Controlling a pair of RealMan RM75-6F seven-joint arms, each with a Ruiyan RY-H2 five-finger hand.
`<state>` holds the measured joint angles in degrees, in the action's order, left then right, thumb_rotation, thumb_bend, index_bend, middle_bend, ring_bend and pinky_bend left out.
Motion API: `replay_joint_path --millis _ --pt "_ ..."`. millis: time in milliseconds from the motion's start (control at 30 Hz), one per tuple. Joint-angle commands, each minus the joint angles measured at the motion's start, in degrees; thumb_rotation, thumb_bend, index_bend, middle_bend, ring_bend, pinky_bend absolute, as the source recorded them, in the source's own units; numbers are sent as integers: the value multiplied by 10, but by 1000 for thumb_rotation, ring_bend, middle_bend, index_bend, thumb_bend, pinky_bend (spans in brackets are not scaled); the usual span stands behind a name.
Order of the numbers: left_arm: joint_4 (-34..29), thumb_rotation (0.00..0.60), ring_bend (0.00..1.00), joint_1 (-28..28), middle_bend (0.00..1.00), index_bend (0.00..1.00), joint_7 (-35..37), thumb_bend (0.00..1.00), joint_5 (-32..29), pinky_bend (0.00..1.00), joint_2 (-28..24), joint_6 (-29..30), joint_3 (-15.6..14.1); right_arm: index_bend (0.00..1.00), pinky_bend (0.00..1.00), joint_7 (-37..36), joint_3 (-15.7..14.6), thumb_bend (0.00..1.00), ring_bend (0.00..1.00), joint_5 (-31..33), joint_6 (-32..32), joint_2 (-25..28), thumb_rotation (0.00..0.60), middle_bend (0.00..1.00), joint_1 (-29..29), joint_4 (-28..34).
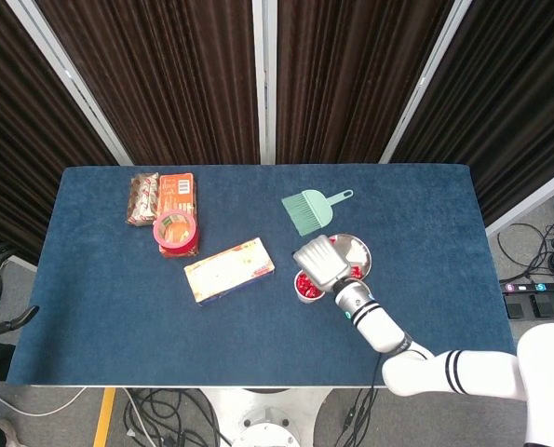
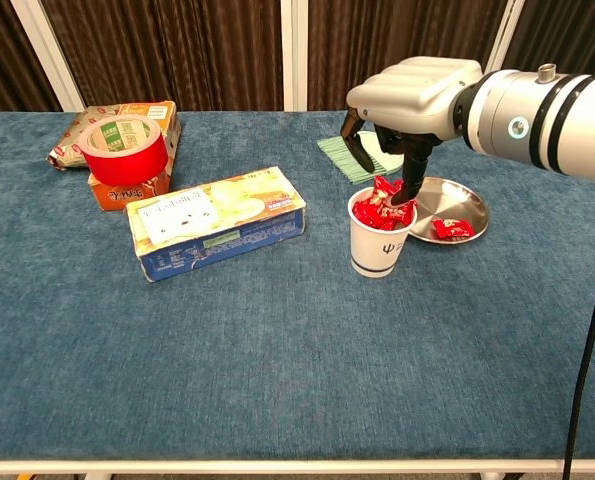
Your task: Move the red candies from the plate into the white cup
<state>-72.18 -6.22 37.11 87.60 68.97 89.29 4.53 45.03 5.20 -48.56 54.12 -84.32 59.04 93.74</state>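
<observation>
The right hand hangs directly above the cup, its dark fingers pointing down so that their tips reach the heap of candies at the cup's mouth. One candy sits on top of the heap, touching or just beside a fingertip; whether the hand grips it or has let it go cannot be told. From the head view the hand covers only part of the cup, with much of the red heap still showing.

The cup stands on the counter, filled with candies to the rim. Just right of the cup lies the plate, touching or nearly touching it, with one candy on its near side. Another bit of red shows at the plate's left edge, partly hidden behind the fingers.

Behind the cup lies a green brush, partly hidden by the hand. Left of the cup is a flat box, and farther left a red tape roll resting on snack packs.

The left hand is out of sight in the chest view, but shows at the far left edge of the head view.
</observation>
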Motion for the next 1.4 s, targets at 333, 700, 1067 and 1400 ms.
replay_joint_path --millis 333,700,1067,1400 --pt "-16 161 99 -2 155 166 -16 90 5 203 -9 3 0 468 1000 -72 41 8 1000 -72 112 62 600 1000 -51 26" --pt "-41 159 99 -12 155 166 -62 91 12 203 -9 -10 -4 294 482 -149 -14 164 372 -68 177 182 600 413 -199 30" --pt "-37 160 99 -20 155 166 -131 91 16 203 -8 -36 -19 0 18 -235 -51 200 0 -69 200 198 600 0 -310 18" --pt "-44 161 99 -23 155 166 -162 91 9 203 -14 -47 -20 0 1 -274 -38 195 0 -107 198 195 600 0 -343 -3"
